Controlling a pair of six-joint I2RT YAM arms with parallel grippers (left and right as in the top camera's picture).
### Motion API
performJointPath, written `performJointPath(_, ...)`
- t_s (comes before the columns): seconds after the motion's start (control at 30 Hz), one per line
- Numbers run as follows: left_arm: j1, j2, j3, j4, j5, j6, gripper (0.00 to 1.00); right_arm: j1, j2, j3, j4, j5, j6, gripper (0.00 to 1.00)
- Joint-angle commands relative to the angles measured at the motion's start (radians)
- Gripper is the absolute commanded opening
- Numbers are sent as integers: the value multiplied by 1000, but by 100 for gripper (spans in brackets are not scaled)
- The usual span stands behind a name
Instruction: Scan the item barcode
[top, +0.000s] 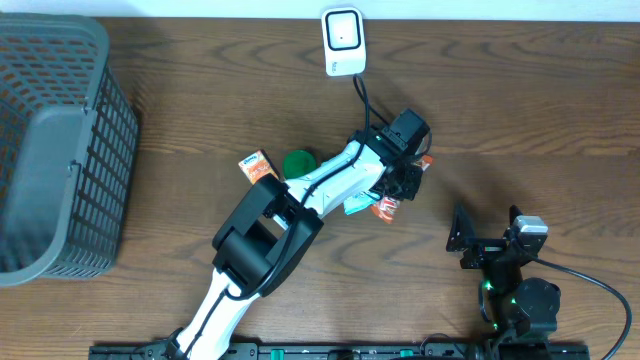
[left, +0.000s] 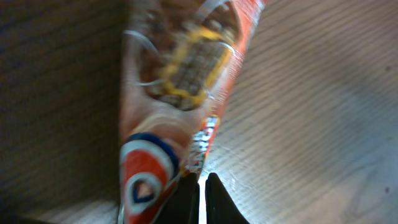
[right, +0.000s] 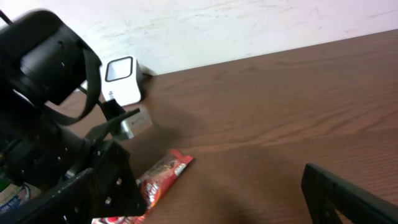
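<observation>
A red snack wrapper (left: 180, 81) printed with a chocolate bar lies flat on the wooden table; it also shows as the wrapper (right: 163, 174) and the wrapper (top: 386, 209). My left gripper (left: 202, 186) is shut, its tips down at the wrapper's right edge, with only bare table showing in the slit between them. Overhead, the left gripper (top: 408, 185) is over the wrapper at mid-table. The white barcode scanner (top: 343, 40) stands at the far edge, also seen as the scanner (right: 121, 79). My right gripper (top: 487, 230) waits open at the front right, both fingers (right: 348, 199) in view, holding nothing.
A dark mesh basket (top: 60, 150) fills the left side. An orange box (top: 257, 167), a green item (top: 298, 162) and a teal packet (top: 358, 206) lie by the left arm. The left arm's black cable (top: 362, 95) loops up near the scanner.
</observation>
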Motion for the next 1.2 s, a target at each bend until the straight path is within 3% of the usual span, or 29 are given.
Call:
performJointPath(0.0,8,6,3,2,0,-4,7,8,-2,-4,0,-4,3,99)
performJointPath(0.2,7,-59,24,-9,-2,29,7,8,-2,-3,0,-4,3,99)
performJointPath(0.5,10,-125,23,-15,-232,28,7,8,-2,-4,0,-4,3,99)
performJointPath(0.87,14,-15,16,-14,-231,28,7,8,-2,-4,0,-4,3,99)
performJointPath(1.17,5,31,9,-48,-122,21,7,8,-2,-4,0,-4,3,99)
